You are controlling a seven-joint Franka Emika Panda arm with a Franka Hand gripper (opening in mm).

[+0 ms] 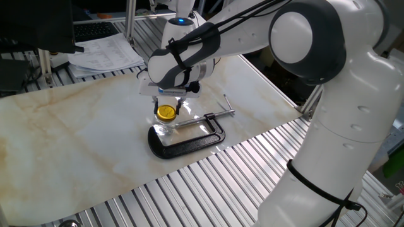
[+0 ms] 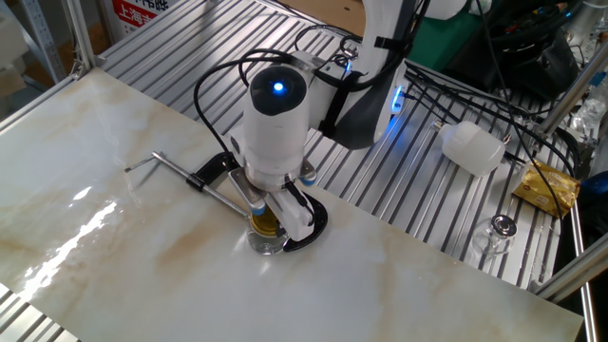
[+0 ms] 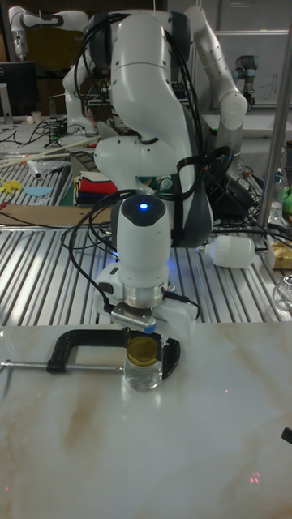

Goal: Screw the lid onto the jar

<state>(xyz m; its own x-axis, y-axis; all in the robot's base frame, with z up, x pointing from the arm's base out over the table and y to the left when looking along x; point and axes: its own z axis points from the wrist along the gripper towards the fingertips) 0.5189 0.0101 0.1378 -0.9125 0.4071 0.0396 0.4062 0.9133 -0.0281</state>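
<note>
The jar point(image 3: 144, 375) stands upright on the marble tabletop point(image 1: 82, 132), tucked inside the curve of a black C-clamp point(image 1: 189, 140) that lies flat beside it; from the tall fixed view the glass sits just in front of the clamp's rounded end, and whether the two touch cannot be told. The yellow lid point(image 1: 166, 113) sits on the jar's mouth, its flat face showing in one fixed view and its side band showing above the clear glass in the tall view. The gripper point(image 3: 143, 334) hangs straight down over the jar from the white arm, its wrist lit by a blue light. Its fingers point(image 2: 294, 214) come down on either side of the lid and appear closed against its rim, holding it, though the wrist housing hides most of the contact and the grip is judged mainly from how tightly the black fingers flank the cap. The clamp's silver screw point(image 2: 180, 173) runs away from the jar across the marble, ending in a thin cross handle. Behind the table, on the ribbed metal surface, a white light bulb point(image 2: 472, 144) lies on its side.
</note>
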